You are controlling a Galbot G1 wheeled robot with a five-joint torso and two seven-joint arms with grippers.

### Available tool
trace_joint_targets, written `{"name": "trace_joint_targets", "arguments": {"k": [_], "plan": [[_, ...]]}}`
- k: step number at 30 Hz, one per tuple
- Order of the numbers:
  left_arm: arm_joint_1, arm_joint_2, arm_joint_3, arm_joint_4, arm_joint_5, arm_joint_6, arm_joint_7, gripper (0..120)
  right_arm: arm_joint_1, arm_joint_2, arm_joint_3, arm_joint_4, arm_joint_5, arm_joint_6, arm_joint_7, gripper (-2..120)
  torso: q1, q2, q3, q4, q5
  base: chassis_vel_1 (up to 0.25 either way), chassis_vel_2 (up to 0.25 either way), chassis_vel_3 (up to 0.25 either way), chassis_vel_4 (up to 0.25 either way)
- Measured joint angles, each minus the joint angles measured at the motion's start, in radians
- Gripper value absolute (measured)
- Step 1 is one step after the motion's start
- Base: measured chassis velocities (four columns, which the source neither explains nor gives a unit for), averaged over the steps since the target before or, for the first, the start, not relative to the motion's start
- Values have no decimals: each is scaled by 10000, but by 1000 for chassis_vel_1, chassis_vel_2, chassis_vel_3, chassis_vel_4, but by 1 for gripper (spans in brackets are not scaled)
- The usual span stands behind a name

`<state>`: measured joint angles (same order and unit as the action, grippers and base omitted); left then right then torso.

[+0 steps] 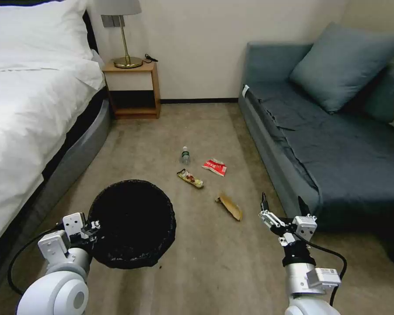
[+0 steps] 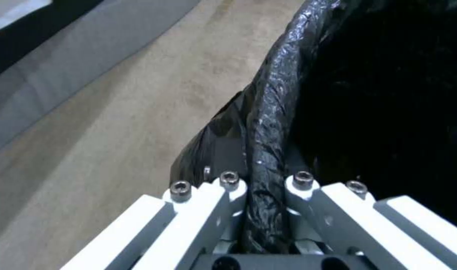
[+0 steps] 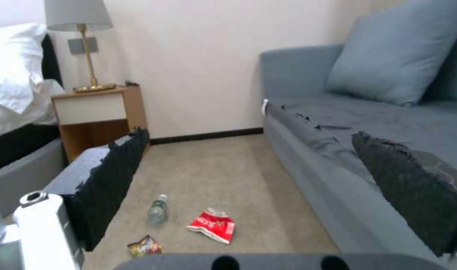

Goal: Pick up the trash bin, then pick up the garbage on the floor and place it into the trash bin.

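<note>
Left wrist view: left claw [image 2: 263,210] clamped on rolled liner at rim of trash bin [image 2: 273,112], fingers [image 2: 228,195] either side of rim. Bin held at robot's left, just above or on carpet [image 1: 214,262]; cannot tell which. Mouth facing up, interior dark, contents not discernible.

Right claw [image 1: 282,205] spread wide, empty, poised above carpet close to sofa [image 1: 337,148], pads [image 3: 108,180] framing litter ahead.

Garbage on floor, nearest first:
- brown paper wrapper [image 1: 230,206], between bin and right claw, closest to right claw.
- yellow-red candy wrapper [image 1: 190,178], just beyond bin rim.
- red-white snack packet [image 1: 214,166], near candy wrapper.
- clear plastic bottle [image 1: 185,155], lying on side, farthest.

Beyond: nightstand [image 1: 133,89] with lamp [image 1: 124,39], bed [image 1: 26,109] at left.

Step in hand, judged: collection of first litter piece with right claw. Recommended procedure: keep bin level and steady in left claw, rim grip unchanged. Start with brown wrapper as nearest. Lower claw vertically with jaws straddling narrow width of wrapper; press lightly to carpet before closing, since flat paper likely to slip. Carry over bin mouth centre before release.
</note>
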<state>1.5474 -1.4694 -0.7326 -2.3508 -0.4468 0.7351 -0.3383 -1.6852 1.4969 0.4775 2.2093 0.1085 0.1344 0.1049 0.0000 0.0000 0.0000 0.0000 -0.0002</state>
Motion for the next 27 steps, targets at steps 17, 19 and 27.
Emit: {"name": "trace_joint_targets", "arguments": {"k": [17,19,27], "plan": [[-252,2,-213,293,-42,2,38,3,552,-369,-229,-584,64,-49,-120,100,0,0,0,0,3,-210,205,216,-206],[-287,8,-213,327,-45,2,46,3,635,-453,-250,-673,72,-30,-128,100,1,0,1,0,4,-158,179,147,-156],[-568,136,-159,646,-47,3,187,3,1459,-1782,-793,-1810,1050,-557,20,100,1,0,-1,-1,1,-57,38,46,-47]]}}
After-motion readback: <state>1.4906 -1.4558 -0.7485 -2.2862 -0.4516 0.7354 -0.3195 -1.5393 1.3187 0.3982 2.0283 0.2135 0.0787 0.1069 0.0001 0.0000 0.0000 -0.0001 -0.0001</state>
